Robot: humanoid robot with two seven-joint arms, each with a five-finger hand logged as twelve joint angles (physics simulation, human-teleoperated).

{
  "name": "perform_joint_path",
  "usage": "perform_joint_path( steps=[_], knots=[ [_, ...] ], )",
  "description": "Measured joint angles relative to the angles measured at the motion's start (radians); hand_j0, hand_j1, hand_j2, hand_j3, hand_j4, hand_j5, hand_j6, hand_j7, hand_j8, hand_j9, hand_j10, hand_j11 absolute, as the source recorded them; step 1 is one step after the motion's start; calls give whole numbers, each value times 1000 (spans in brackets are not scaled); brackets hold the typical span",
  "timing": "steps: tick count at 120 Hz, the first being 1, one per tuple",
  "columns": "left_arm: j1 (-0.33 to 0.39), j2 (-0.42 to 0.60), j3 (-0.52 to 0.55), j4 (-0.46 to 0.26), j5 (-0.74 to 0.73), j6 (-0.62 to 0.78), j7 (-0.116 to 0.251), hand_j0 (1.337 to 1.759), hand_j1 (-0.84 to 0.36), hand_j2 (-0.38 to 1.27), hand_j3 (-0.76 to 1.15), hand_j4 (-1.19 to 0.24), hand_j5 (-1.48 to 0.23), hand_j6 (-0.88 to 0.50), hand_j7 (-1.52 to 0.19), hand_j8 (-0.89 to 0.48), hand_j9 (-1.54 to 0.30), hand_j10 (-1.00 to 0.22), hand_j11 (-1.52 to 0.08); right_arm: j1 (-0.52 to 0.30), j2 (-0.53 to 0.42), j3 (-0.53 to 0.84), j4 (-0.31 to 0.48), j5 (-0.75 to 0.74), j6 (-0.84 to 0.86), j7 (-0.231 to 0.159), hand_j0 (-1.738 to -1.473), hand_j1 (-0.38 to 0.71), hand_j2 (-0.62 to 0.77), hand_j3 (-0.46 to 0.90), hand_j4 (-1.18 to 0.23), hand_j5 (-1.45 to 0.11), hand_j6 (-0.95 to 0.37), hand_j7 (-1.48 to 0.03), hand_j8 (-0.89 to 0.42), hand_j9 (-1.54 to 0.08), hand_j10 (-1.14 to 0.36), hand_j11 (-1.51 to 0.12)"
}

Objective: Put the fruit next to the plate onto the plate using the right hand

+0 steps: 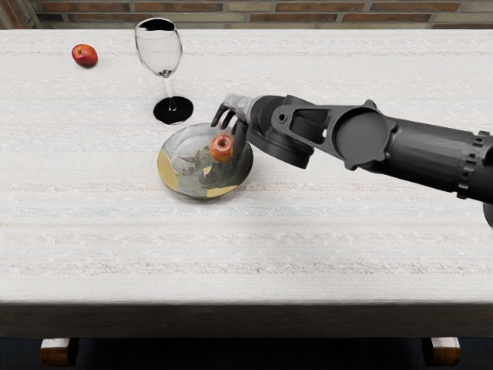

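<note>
Glassware is set closest to the work: a clear wine glass (159, 50) with a dark round foot is stood upright just behind the plate (166, 166), near the knuckles of the right hand (231, 116) but apart from them. A second red apple (85, 55) is seen well apart, at the far left of the worktop (323, 231), before a brick wall (308, 15). The dark, smooth-cased right arm (362, 139) is stretched in over the pale, faintly ribbed worktop. The fingers (241, 137) are curled downward and closed about the fruit (222, 147), a small round red apple, which is held over the right-hand part of the plate. Whether the fruit is touching the plate's surface cannot be told. The plate is shallow and round, glossy grey with a yellowish band along its near and left rim.
</note>
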Motion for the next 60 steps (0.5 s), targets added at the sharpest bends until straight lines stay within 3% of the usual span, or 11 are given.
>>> perform_joint_path(
  steps=[15, 34, 49, 60],
  knots=[
    [-1, 0, 0, 0, 0, 0, 0, 1658, 349, 0, 0, 0, 0, 0, 0, 0, 0, 0, 0, 0, 0, 1, 1, 1, -1, 0, -1658, -133, 93, 0, -217, -278, -175, -279, -210, -280, -214, -280],
    [-1, 0, 0, 0, 0, 0, 0, 1658, 349, 0, 0, 0, 0, 0, 0, 0, 0, 0, 0, 0, 0, 14, 19, 3, -6, 0, -1658, -250, 43, 0, -101, -128, -82, -128, -97, -129, -99, -129],
    [11, 0, 0, 0, 0, 0, 0, 1658, 349, 0, 0, 0, 0, 0, 0, 0, 0, 0, 0, -75, -4, 108, 165, 7, -45, 0, -1658, -295, 24, 0, -55, -70, -45, -70, -53, -70, -54, -70],
    [15, 0, 2, 0, 2, 0, 0, 1658, 349, 0, 0, 0, 0, 0, 0, 0, 0, 0, 0, -165, -81, 206, 291, 31, 0, 0, -1658, -315, 15, 0, -36, -45, -30, -44, -35, -45, -35, -45]
  ],
)
